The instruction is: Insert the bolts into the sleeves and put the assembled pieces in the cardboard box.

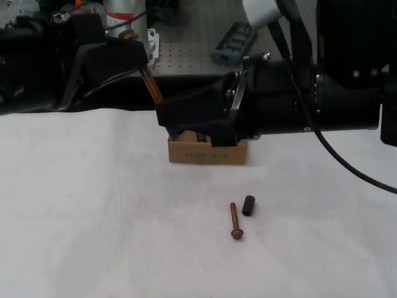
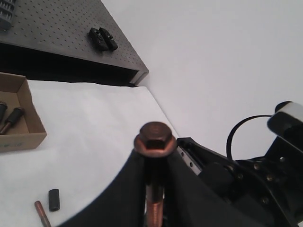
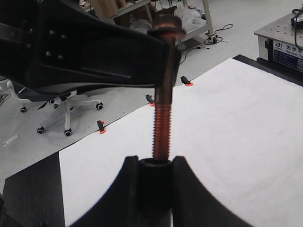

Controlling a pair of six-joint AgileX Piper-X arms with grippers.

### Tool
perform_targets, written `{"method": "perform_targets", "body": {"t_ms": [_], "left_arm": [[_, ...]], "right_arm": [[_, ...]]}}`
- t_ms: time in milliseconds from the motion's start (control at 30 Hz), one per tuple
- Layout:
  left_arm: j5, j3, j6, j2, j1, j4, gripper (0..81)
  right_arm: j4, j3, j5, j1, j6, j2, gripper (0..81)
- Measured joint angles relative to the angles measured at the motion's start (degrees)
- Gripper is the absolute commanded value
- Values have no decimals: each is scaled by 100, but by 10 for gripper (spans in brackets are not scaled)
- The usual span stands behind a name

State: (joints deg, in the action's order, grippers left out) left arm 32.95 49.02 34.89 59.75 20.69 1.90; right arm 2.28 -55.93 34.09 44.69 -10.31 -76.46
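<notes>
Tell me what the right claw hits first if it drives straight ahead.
Probably the bolt held by the left claw: its threaded end sits at the sleeve in the right claw.

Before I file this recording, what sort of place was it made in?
Probably a robotics lab or workshop. A metal plate drilled with a grid of holes sits behind the white-covered bench, and a wheeled office chair and loose cables are on the floor beyond.
</notes>
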Motion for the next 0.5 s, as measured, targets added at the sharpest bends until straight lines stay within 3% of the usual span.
{"method": "perform_targets", "body": {"t_ms": [500], "left_arm": [[0,-2,0,0,-6,85,6]], "right_arm": [[-153,14,0,0,-40,0,28]]}}
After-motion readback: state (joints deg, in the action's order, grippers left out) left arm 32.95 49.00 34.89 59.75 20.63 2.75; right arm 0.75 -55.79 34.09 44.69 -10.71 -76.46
